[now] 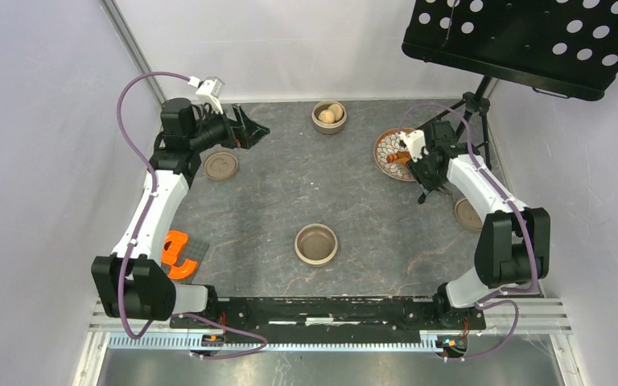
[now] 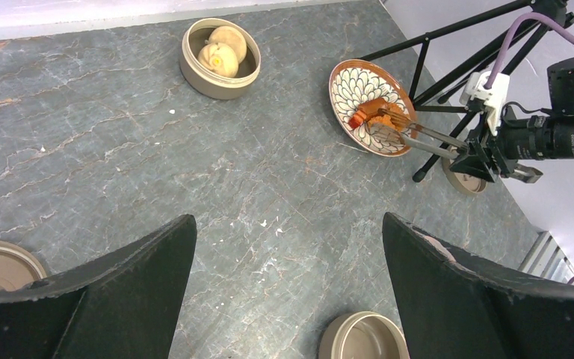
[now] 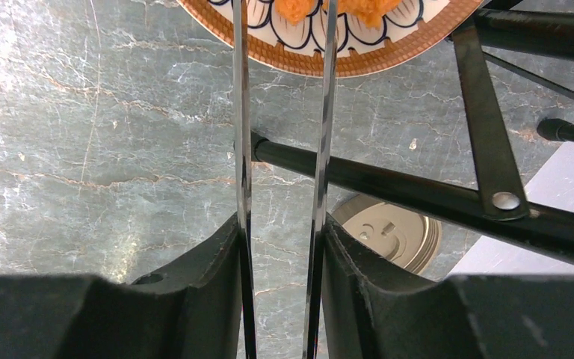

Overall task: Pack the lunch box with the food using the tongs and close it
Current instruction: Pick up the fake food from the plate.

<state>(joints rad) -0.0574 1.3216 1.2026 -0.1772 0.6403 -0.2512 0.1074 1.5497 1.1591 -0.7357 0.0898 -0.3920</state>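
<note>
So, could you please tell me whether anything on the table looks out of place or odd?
Nothing looks tipped or broken. The one oddity is the black stand leg, which crosses the table just beside the patterned plate, right under the tongs in the right gripper, with a tan lid partly hidden behind it.
</note>
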